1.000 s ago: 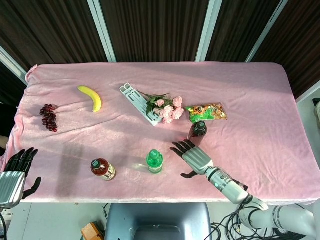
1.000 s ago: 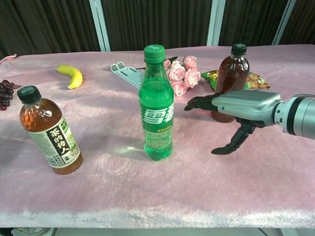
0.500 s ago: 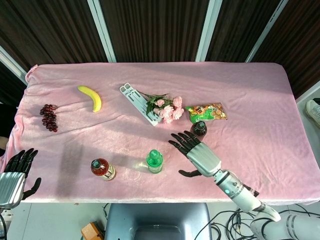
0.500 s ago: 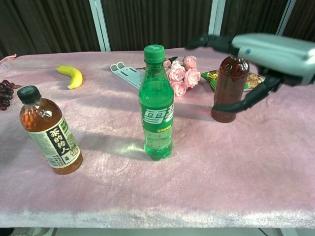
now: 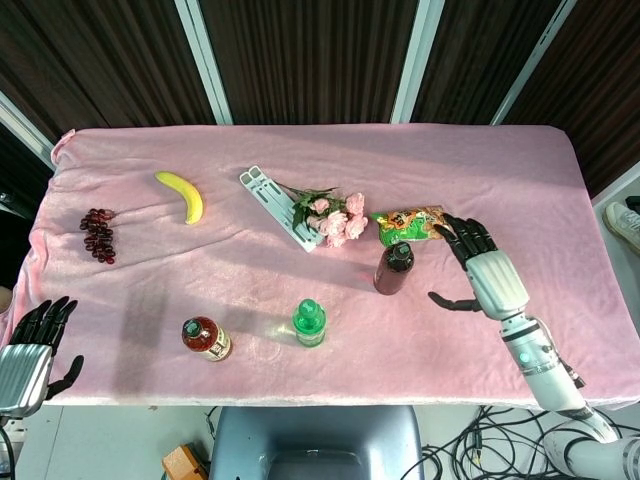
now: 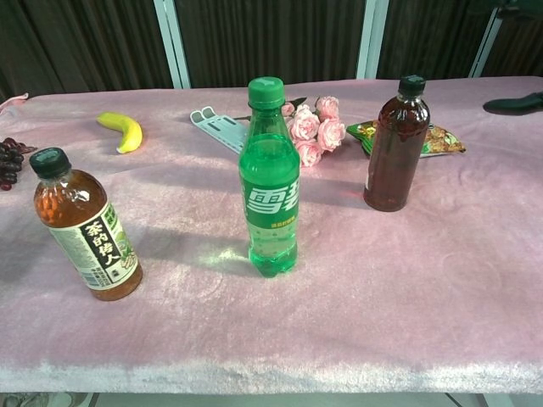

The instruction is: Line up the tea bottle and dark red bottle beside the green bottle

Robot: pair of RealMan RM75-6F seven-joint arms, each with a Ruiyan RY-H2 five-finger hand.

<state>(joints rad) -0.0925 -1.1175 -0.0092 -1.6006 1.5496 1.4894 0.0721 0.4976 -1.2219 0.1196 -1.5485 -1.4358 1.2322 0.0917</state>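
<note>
1. Your right hand (image 5: 487,272) hung spread and empty, right of the dark red bottle (image 5: 393,268).
2. Roses (image 5: 336,219) and snack packet (image 5: 413,223) crowded behind it.
3. Green bottle (image 5: 309,322) and tea bottle (image 5: 205,338) stood apart.
4. Your left hand (image 5: 30,345) seemingly held nothing.

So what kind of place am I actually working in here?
Probably a staged lab or test bench, not a home: a table under a pink cloth set with assorted props, like the banana and fake-looking roses, with loose cables on the floor below.
</note>
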